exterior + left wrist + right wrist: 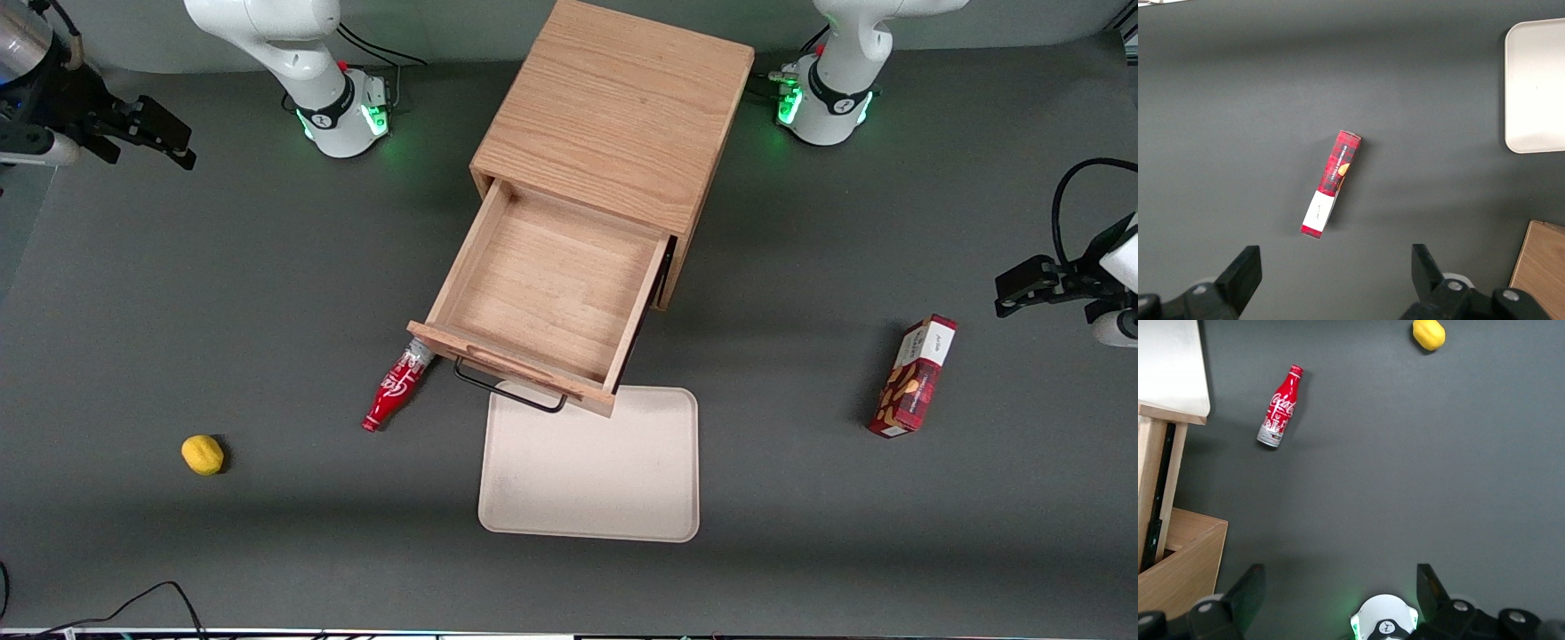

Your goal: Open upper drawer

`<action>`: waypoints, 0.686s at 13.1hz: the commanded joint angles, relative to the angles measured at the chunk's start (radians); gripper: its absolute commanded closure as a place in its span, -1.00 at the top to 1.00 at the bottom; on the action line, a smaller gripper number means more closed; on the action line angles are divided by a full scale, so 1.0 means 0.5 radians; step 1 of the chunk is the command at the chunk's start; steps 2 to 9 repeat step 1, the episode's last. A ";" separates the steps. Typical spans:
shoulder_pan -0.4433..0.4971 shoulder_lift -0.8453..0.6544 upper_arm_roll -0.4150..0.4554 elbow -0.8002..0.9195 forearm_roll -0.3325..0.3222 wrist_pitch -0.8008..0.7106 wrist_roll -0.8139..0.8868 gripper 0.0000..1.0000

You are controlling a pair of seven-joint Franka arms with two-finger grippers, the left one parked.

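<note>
In the front view, I see the oak cabinet point(613, 133) at upper centre of the frame on a dark grey table point(178, 293), with the upper drawer point(542, 298) pulled well out toward the camera, its bare wooden floor showing nothing inside and its thin black bar handle point(507, 391) hanging over the edge of a cream tray point(591, 471) at lower centre. A red Coca-Cola bottle point(396, 388) lies beside the drawer front, a yellow lemon point(203, 454) sits at lower left, and a red snack box point(914, 377) stands at right. My gripper point(160, 138) is raised at the upper left, well apart from the drawer, its fingers spread and holding nothing. The left wrist view shows the snack box at mid-frame, a tray corner at upper right and a cabinet corner at lower right. The right wrist view looks down past the parted fingertips point(1248, 590) at the bottle, the lemon and the drawer's side. I judge the opening done, with nothing left but perhaps parking the arm.
</note>
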 commanded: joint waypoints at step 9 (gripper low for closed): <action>0.004 0.056 -0.012 0.080 0.040 0.014 0.021 1.00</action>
